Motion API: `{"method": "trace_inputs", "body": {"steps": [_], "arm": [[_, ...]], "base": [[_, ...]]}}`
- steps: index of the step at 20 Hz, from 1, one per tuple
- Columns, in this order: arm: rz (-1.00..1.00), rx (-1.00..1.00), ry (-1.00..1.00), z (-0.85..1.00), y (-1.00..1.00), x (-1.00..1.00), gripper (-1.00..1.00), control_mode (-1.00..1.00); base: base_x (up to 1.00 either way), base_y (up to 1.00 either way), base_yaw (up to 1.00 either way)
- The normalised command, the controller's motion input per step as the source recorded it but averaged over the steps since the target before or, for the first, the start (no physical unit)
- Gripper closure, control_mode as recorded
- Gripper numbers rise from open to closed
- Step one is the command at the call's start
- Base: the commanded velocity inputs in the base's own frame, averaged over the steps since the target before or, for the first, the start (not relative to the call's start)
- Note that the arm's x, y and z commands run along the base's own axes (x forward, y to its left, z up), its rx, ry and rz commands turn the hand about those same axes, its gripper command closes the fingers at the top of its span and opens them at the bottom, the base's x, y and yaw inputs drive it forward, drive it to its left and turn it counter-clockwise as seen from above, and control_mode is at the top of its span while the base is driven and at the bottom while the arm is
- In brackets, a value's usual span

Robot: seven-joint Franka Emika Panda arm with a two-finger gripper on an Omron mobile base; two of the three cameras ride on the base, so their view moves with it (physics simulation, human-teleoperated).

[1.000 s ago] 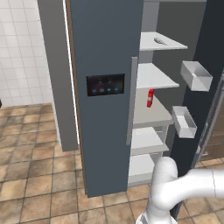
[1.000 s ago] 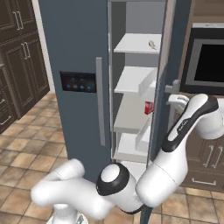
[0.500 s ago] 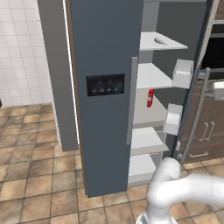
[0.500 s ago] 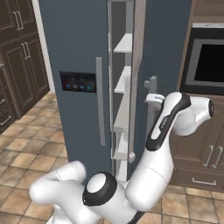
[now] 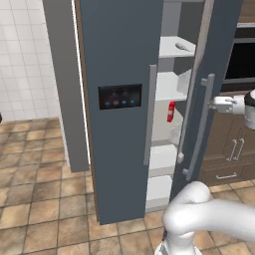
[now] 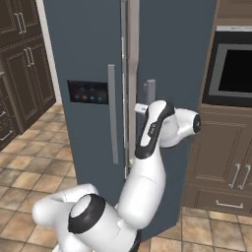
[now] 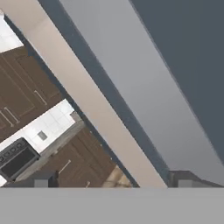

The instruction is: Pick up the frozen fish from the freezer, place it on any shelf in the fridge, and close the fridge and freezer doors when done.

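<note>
Brown stone floor tiles [image 5: 40,199] spread beneath me. To my left stands a white tiled wall [image 5: 25,60]; to my right, dark wood cabinets [image 6: 221,162] carry a built-in black oven [image 6: 234,69].

The plain fridge door [image 5: 209,94] swings nearly shut, hiding most shelves [image 5: 172,47], the hand [image 5: 219,103] pressed at its handle [image 5: 198,127]

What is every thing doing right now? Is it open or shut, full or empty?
Freezer door: shut, panel lights on.
Fridge door: partly open, nearly closed.
Fish: lying on the top fridge shelf.
Red bottle: standing upright inside the fridge.
Gripper: open, holding nothing, at the fridge door's outer face.
Oven: shut, dark inside.
</note>
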Motion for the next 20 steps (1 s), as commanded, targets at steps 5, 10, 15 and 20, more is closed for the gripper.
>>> {"method": "trace_inputs", "body": {"steps": [5, 10, 15, 20], "arm": [[-0.01, 0.01, -0.11, 0.14, 0.62, 0.41, -1.00, -1.00], [-0.02, 0.05, -0.09, 0.20, 0.31, 0.55, -1.00, -1.00], [-0.02, 0.10, -0.06, 0.24, 0.16, 0.68, -1.00, -1.00], [-0.01, 0.15, -0.06, 0.20, 0.03, 0.81, -1.00, -1.00]], "base": [[0.00, 0.00, 0.00], [0.00, 0.00, 0.00], [0.00, 0.00, 0.00], [0.00, 0.00, 0.00]]}}
